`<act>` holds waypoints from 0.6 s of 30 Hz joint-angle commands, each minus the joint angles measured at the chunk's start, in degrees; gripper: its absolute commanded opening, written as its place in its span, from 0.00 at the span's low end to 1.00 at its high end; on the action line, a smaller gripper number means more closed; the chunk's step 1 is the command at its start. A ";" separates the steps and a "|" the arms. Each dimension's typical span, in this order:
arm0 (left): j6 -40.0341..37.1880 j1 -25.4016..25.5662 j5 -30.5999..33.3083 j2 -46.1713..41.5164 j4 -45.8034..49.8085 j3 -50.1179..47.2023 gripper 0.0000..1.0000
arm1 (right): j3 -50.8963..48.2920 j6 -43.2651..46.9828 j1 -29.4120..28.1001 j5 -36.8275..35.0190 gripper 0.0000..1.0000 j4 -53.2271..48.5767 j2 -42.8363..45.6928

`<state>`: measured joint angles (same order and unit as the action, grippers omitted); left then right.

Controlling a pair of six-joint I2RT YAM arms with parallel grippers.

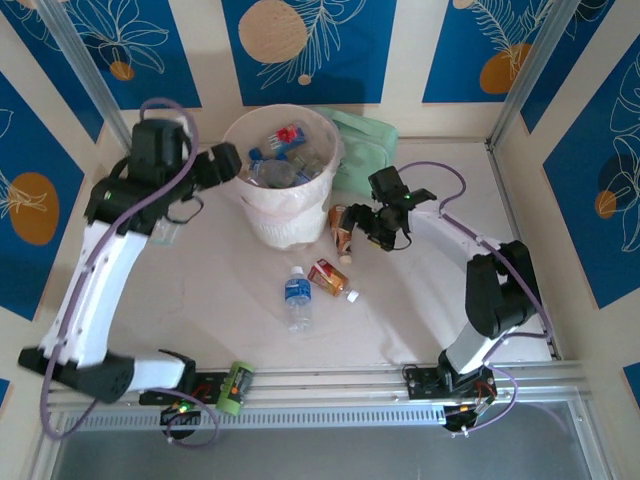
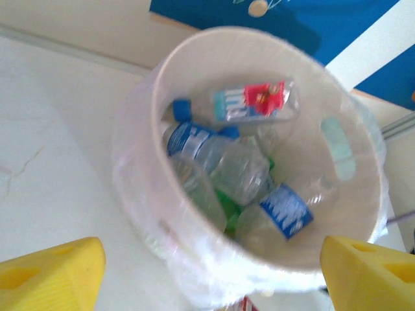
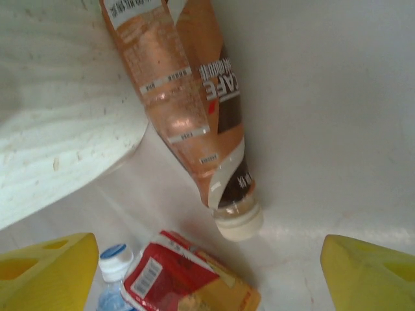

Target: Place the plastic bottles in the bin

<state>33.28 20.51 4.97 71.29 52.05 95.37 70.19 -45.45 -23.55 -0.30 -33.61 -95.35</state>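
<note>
Cream bin by the tabletop's far edge holds bottles. My left gripper hangs beside its rim, fingers apart, empty. My right gripper, likewise apart, is over a copper bottle beside the bin.

Bright, even light with soft, faint shadows. The left wrist view looks slightly blurred, perhaps from motion. The top view is sharp.

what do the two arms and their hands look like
The left arm and right arm have white links, black joints and a purple cable looping alongside. The left hand and right hand are black, with chunky yellow fingertips in the wrist views.
</note>
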 commanded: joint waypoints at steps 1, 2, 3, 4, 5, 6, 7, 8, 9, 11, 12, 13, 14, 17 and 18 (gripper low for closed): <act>3.07 0.09 0.24 -6.30 -2.99 -10.24 0.85 | 1.92 -0.66 0.26 2.12 0.91 5.16 -2.15; 3.92 0.06 0.25 -8.59 -3.01 -13.54 0.85 | 2.12 -0.94 0.13 2.14 0.91 6.15 -2.96; 4.90 0.08 0.38 -10.55 -2.90 -16.56 0.85 | 2.50 -1.23 0.09 2.14 0.91 6.73 -4.03; 5.67 0.13 0.34 -12.02 -2.80 -18.89 0.85 | 2.97 -1.45 0.02 2.10 0.91 6.93 -4.89; 6.56 0.05 0.15 -13.45 -2.54 -21.17 0.85 | 3.57 -1.72 -0.16 1.82 0.91 6.85 -5.95; 7.31 0.13 -0.02 -14.43 -2.08 -23.04 0.85 | 4.04 -1.93 -0.33 1.51 0.91 6.79 -6.84; 7.95 0.06 -0.29 -15.33 -1.83 -24.44 0.85 | 4.34 -2.12 -0.51 1.16 0.92 6.82 -7.44; 8.56 0.05 -0.76 -16.16 -1.71 -25.87 0.84 | 4.82 -2.33 -0.69 0.43 0.92 6.57 -8.25; 9.26 0.07 -1.28 -16.92 -1.65 -27.20 0.84 | 5.46 -2.44 -0.85 -0.22 0.93 6.11 -9.01; 10.45 0.10 -2.21 -18.21 -1.91 -29.51 0.84 | 6.86 -2.72 -0.97 -1.08 0.94 4.83 -10.54; 11.04 0.10 -2.86 -18.78 -2.09 -30.78 0.84 | 7.75 -2.95 -1.05 -1.81 0.94 3.64 -11.50; 11.42 0.07 -3.31 -19.18 -2.13 -31.70 0.84 | 8.46 -3.06 -1.06 -2.07 0.94 2.90 -12.30; 11.84 0.05 -3.77 -19.45 -2.17 -32.74 0.84 | 8.99 -3.13 -1.06 -2.12 0.94 2.47 -13.06; 12.92 0.08 -4.95 -20.42 -2.54 -35.29 0.83 | 10.24 -3.66 -1.15 -2.52 0.94 1.14 -14.88; 13.26 0.10 -5.26 -20.68 -2.65 -36.13 0.83 | 10.72 -3.76 -1.15 -2.56 0.94 0.94 -15.54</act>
<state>44.38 20.51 1.93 51.75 50.09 60.90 78.78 -48.07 -24.38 -1.76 -29.76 -109.38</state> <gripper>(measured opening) 0.829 0.942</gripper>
